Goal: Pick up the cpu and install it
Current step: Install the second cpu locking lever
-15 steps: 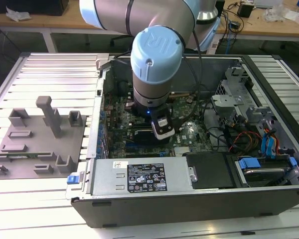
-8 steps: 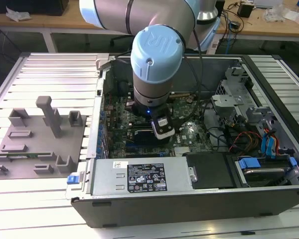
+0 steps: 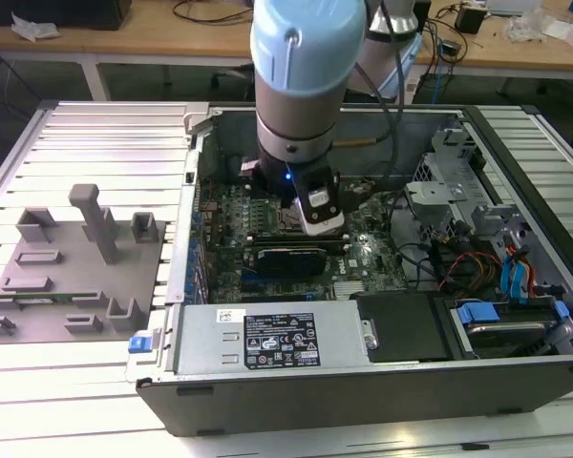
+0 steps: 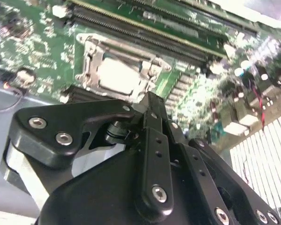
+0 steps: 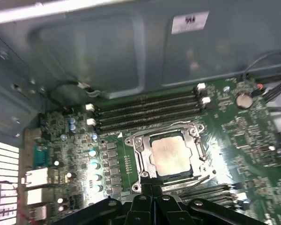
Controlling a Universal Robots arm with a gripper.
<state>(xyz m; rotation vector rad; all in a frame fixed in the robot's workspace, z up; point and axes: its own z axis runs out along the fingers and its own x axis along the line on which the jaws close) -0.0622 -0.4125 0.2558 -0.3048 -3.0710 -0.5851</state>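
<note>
The cpu [image 5: 171,152], a small square chip with a pale silver top, lies flat inside the metal socket frame [image 5: 136,145] on the green motherboard. In the second wrist view the cpu [image 4: 117,77] sits in the same socket frame [image 4: 90,58], just beyond my fingertips. My gripper [image 5: 153,188] hangs a little above the board at the socket's edge, shut with nothing in it. In the exterior view the gripper [image 3: 317,218] is down inside the open computer case [image 3: 201,153], over the board's middle. The gripper [image 4: 150,99] does not touch the chip.
Black memory slots [image 5: 145,110] run beside the socket. A grey tray [image 3: 76,258] with upright holders and a thin green memory stick [image 3: 46,299] lies at the exterior view's left. A power supply [image 3: 267,339], cables and blue-tabbed drive bays [image 3: 516,286] fill the case's near and right parts.
</note>
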